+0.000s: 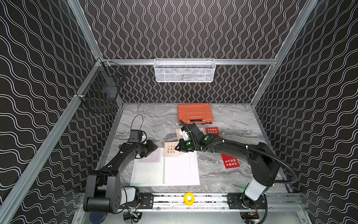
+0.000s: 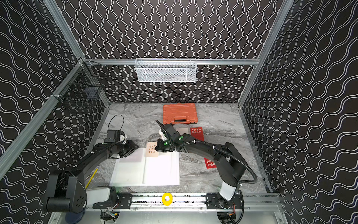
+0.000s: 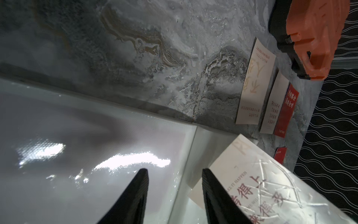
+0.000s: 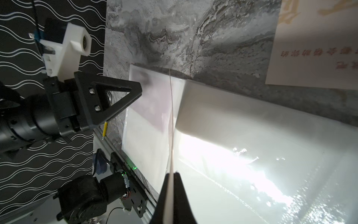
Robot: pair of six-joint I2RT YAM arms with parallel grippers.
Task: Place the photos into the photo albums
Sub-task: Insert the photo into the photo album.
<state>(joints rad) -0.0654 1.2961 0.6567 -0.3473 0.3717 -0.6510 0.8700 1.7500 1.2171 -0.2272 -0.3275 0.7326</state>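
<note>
Robot lab cell: aluminium frame [image 1: 242, 61]

I see the photo album [image 1: 182, 170] open flat, white pages up, at 6 o'clock on the tabletop [image 1: 236, 120]. A cream photo [image 1: 170, 149] with red characters is held over its 12 o'clock edge. At 1 o'clock a second cream photo [image 3: 255, 83], a third cream photo [image 3: 275, 104] and a red photo [image 1: 212, 131] lie side by side. Another red photo [image 1: 230, 162] lies at the album's 3 o'clock.

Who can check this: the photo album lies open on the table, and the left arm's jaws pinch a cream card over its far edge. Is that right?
Wrong arm. The right gripper holds the cream card over the far edge of the open photo album, jaws shut on it, as the right wrist view shows. The left gripper stands open.
</note>
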